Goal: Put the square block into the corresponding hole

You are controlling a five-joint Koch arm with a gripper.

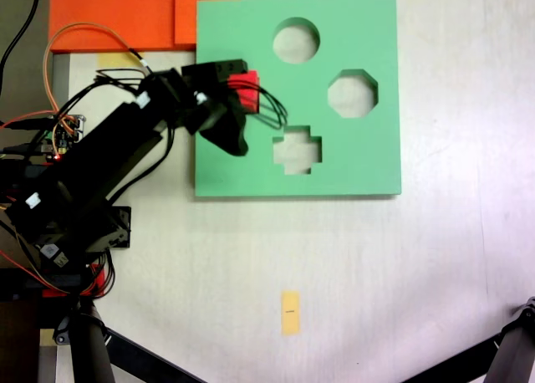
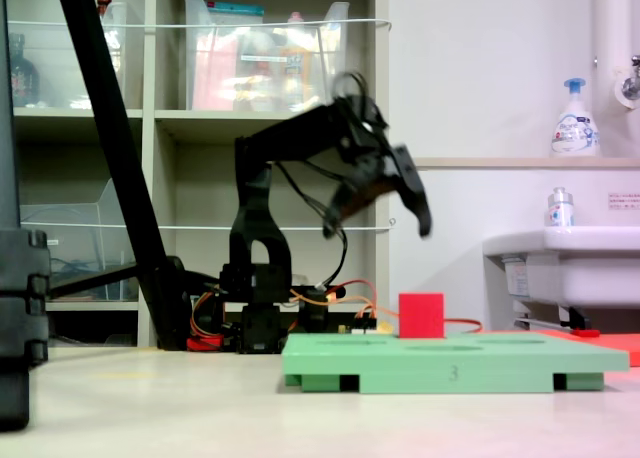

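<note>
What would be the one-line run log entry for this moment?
hand: open, raised, empty | red cube: standing on green board, not in square hole | stage: cube not yet seated

Green board [image 1: 351,161] looks like matt foam, flat, soft-edged cutouts; in the second exterior view its side [image 2: 450,373] shows the same dull finish. Square block [image 2: 421,315] bright red, smooth plain faces, slight sheen, likely plastic. Arm [image 1: 100,161] black hard plastic, semi-matt, with rubbery-coated wires. Orange sheets [image 1: 117,11] flat, matt, foam or paper-like. Tabletop [image 1: 376,274] pale, smooth, faintly glossy. Small yellow tape strip [image 1: 290,313] matt, papery. Sink [image 2: 570,263] white glossy.
</note>
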